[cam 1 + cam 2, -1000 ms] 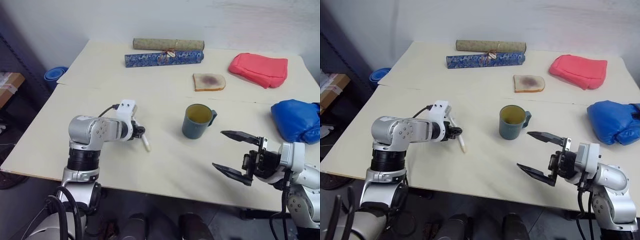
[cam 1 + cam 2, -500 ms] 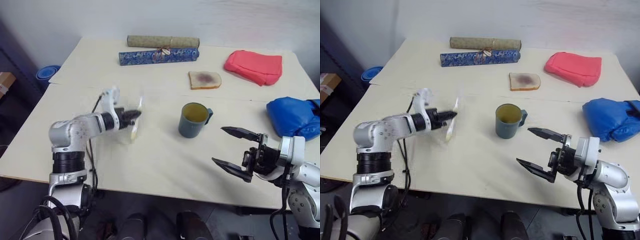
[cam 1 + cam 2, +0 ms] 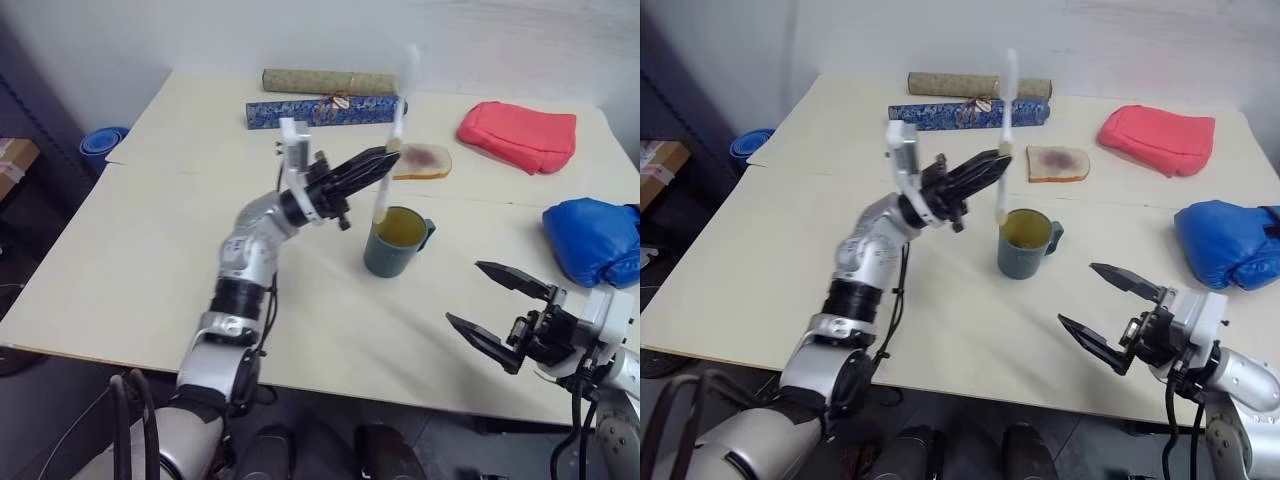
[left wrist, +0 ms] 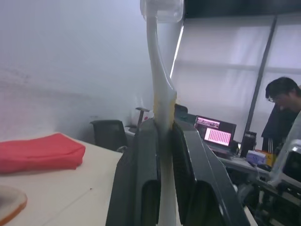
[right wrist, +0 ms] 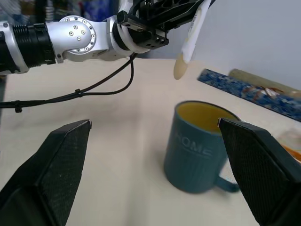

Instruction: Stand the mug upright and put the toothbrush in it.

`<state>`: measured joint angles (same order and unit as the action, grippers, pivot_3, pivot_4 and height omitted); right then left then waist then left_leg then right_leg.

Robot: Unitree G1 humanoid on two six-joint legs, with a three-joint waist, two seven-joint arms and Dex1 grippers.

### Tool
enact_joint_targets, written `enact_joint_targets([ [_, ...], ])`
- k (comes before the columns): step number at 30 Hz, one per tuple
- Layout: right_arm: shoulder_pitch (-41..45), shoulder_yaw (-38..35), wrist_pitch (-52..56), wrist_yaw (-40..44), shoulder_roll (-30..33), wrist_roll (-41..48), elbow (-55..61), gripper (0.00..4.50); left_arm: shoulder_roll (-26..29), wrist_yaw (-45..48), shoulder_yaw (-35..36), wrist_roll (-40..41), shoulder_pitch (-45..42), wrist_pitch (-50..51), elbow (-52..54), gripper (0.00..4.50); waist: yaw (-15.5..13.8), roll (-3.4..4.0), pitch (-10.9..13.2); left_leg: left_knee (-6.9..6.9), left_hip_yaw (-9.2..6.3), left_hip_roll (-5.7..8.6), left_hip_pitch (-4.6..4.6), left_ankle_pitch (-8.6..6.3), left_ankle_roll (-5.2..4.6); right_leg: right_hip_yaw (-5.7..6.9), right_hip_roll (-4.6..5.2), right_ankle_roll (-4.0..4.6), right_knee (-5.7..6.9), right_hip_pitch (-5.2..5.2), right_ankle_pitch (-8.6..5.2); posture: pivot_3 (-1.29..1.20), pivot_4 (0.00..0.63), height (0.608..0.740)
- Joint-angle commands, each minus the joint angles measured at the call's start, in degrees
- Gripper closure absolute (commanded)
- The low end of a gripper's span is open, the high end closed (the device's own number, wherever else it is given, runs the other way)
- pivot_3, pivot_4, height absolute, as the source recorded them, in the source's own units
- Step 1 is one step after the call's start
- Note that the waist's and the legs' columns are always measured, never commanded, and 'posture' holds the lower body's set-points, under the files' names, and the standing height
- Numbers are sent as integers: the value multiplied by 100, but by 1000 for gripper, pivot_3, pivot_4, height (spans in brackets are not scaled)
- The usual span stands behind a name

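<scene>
Mug stands upright on table. Left gripper pinches toothbrush upright, handle end just above mug mouth. Right gripper spread, idle. Insertion step underway; next move, in my judgement, requires lowering, then release.

The left arm is made of round, shiny silver-grey metal parts joined by black ribbed rings; small dark screws sit in a ring on its round joint caps; a thin black cable loops loosely along it; a small white blocky part sits on the wrist, and past it come long, thin, pointed black fingers; the right arm has the same silver-grey shell, a white wrist block and black cables hanging under it; its two black fingers are flat, wide wedges with a rough, grainy face, perhaps rubber.
</scene>
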<state>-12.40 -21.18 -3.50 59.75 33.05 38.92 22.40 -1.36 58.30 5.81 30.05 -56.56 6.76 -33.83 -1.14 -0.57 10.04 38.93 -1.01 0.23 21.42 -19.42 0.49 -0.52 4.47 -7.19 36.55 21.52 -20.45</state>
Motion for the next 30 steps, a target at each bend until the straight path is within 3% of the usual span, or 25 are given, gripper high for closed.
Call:
enact_joint_targets([
  [1, -148, -166, -156, -160, -82, 13, 399, 0, -162, 138, -30, -283, -279, -821, -686, 4407, 23, 0, 0, -1, 1, -1, -2, 0, 0, -1, -1, 0, 2, 0, 0, 0, 150, 740],
  [6, -242, -178, -189, -304, -115, 0, 500, 0, -345, 505, -259, -764, -299, -1704, -1593, 4407, 1, -1, 0, 0, 2, 1, -9, 3, -4, -3, 0, 0, 8, -1, 0, 0, 150, 740],
  [11, -263, -238, -247, -338, -82, 20, 458, 0, -268, 469, -43, -697, -331, -1840, -1755, 2892, -25, -1, 1, 0, 0, 2, -6, 2, -6, -3, 2, 0, 8, 0, 0, 0, 150, 740],
  [15, -148, -286, -265, -133, 38, 52, 114, 0, 200, 654, -42, -672, -176, -1531, -1194, 1656, 4, -1, 1, 0, 0, 1, -6, 2, -5, -3, 1, 0, 11, 1, 0, 0, 150, 740],
  [16, -57, -286, -251, -59, 87, 57, -37, 0, 450, 820, -84, -680, -71, -1361, -977, 1396, 13, 0, 1, -1, 0, 0, -6, 2, -5, -3, 0, 0, 12, 1, 0, 0, 150, 740],
  [20, 246, -307, -206, 241, 255, 57, -545, 0, 1449, 1249, -279, -873, 413, -949, -170, 1396, 116, 5, -2, -7, -2, -3, -16, 4, -2, -5, 0, 0, 30, 0, 0, 0, 150, 740],
  [25, 588, -282, -275, 867, 504, 14, -1309, 0, 3076, 1401, -177, -1311, 1097, -1089, 497, 1396, 133, 7, 3, -7, -6, -5, -14, 5, -1, -3, 6, 1, 32, 0, -1, 0, 150, 740],
  [30, 820, -159, -311, 1562, 821, -125, -1942, 0, 4585, 1340, 602, -1213, 2709, -1053, 1773, 1396, 135, 14, 6, -23, -9, -9, -13, 4, -1, -3, 33, 2, 29, 0, -1, 0, 150, 740],
])
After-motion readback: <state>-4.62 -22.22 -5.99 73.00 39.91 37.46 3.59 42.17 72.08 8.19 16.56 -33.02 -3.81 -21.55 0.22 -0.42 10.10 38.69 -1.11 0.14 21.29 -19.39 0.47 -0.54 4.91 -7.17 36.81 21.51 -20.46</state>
